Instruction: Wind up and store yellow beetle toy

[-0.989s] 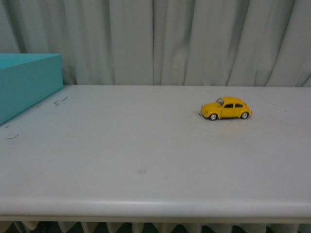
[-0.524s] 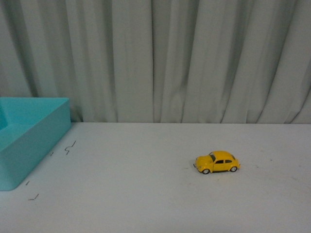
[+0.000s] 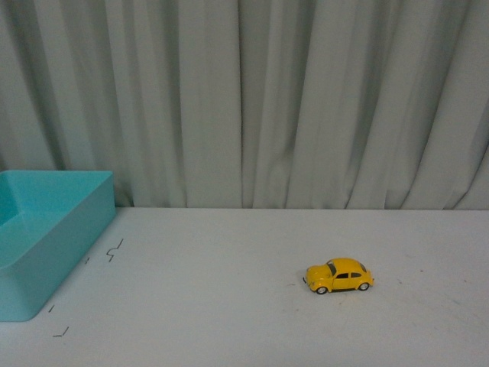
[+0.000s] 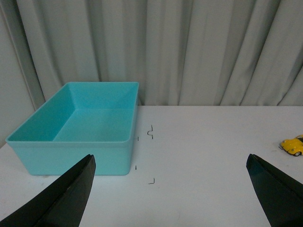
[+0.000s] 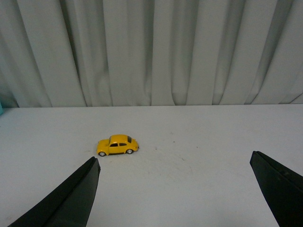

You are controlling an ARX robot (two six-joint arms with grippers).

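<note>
The yellow beetle toy [image 3: 338, 276] stands on its wheels on the white table, right of centre, nose pointing left. It also shows in the right wrist view [image 5: 118, 145] and at the edge of the left wrist view [image 4: 294, 144]. My left gripper [image 4: 170, 163] is open and empty, above the table beside the teal box [image 4: 75, 126]. My right gripper [image 5: 174, 163] is open and empty, some way short of the toy, which lies beyond its one finger [image 5: 71, 198]. Neither arm shows in the front view.
The open teal box [image 3: 46, 237] stands at the table's left side and looks empty inside. Small dark marks [image 3: 113, 251] lie on the table next to it. A pleated grey curtain [image 3: 252, 99] hangs behind the table.
The front view has tilted upward: the table's near edge has left the picture, more curtain shows, and the toy and box sit lower in the frame. The toy itself has not moved.
</note>
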